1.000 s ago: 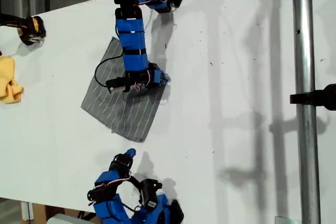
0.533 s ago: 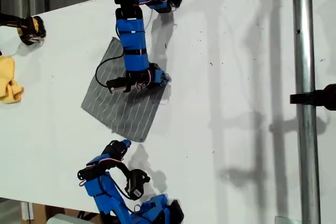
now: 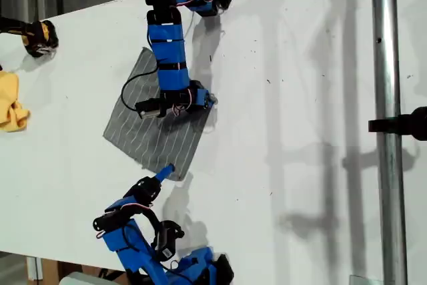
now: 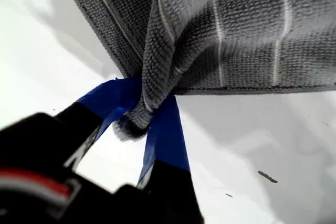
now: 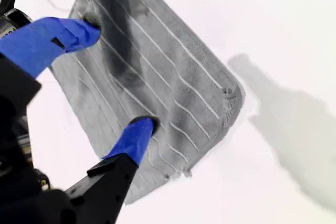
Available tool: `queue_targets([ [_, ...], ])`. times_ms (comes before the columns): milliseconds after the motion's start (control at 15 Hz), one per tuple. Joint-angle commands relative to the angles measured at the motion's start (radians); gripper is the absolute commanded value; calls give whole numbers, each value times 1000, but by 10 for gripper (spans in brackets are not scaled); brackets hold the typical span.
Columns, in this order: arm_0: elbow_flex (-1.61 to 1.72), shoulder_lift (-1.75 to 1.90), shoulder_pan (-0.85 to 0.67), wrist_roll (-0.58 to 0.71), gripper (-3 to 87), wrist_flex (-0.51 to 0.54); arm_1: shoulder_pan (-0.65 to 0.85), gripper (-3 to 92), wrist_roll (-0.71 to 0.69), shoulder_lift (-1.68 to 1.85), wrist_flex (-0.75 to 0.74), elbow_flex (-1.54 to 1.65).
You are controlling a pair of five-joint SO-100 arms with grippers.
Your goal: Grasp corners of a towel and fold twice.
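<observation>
The grey striped towel (image 3: pixel 155 120) lies flat on the white tabletop (image 3: pixel 287 98). My first gripper (image 4: pixel 146 109) pinches one towel corner (image 4: pixel 131 121). My second gripper (image 5: pixel 118 77) is wide open over the towel, neither fingertip (image 5: pixel 140 129) touching it. A yellow cloth (image 3: pixel 11 101) lies well apart, at the exterior view's left edge.

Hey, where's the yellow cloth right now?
The yellow cloth lies at the exterior view's left edge, on the white table, apart from the towel.
</observation>
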Motion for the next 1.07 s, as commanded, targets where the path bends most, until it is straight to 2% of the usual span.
queue_targets([
  [0, -44, 9, -20, 31, 329, 14, -15, -1, 3, 35, -2, -32],
  [200, -5, -3, -26, 57, 338, -11, -17, -1, 8, 37, -2, -23],
  [467, 164, -43, -72, 46, 331, -150, -21, -1, 11, 40, -2, -20],
  [733, 196, -183, -106, 46, 321, -250, -25, -1, 11, 48, -2, -17],
  [1000, 184, -278, -137, 44, 314, -284, -25, -1, 12, 61, 0, 5],
])
